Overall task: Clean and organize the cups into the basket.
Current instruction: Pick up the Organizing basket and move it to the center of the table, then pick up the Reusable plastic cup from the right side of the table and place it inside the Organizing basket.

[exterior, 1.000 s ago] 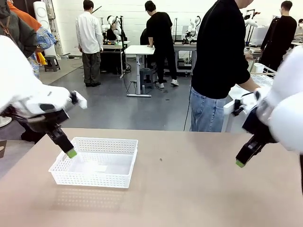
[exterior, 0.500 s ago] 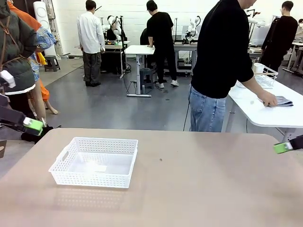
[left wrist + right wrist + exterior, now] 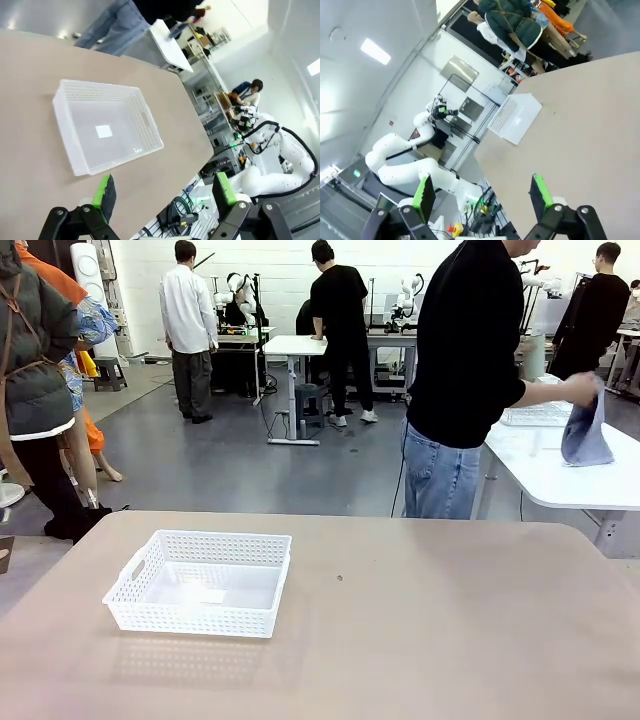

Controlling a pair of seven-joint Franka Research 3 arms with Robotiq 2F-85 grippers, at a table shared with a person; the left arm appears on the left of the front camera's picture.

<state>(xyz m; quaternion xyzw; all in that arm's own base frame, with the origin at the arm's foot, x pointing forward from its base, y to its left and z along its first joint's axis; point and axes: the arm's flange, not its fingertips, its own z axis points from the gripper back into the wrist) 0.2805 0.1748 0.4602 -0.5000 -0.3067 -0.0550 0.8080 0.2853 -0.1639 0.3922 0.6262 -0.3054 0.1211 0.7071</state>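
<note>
The white lattice basket (image 3: 200,582) sits empty on the tan table, left of the middle; it is also seen in the left wrist view (image 3: 105,125) and, far off, in the right wrist view (image 3: 515,117). My left gripper (image 3: 164,192) hangs open above the table's edge, short of the basket, with nothing between its green pads. My right gripper (image 3: 482,192) is open too, high off the table's other end. A pale greenish tall shape (image 3: 533,357) stands on the white side table; I cannot tell if it is one of the cups.
A person in black stands at the far side, turned to a white side table (image 3: 545,475), holding up a blue-grey cloth (image 3: 585,430) over a white wire rack (image 3: 540,415). Other people stand farther back.
Both grippers have swung out of the front view, left to the left and right to the right. The person has lifted the cloth off the side table.
</note>
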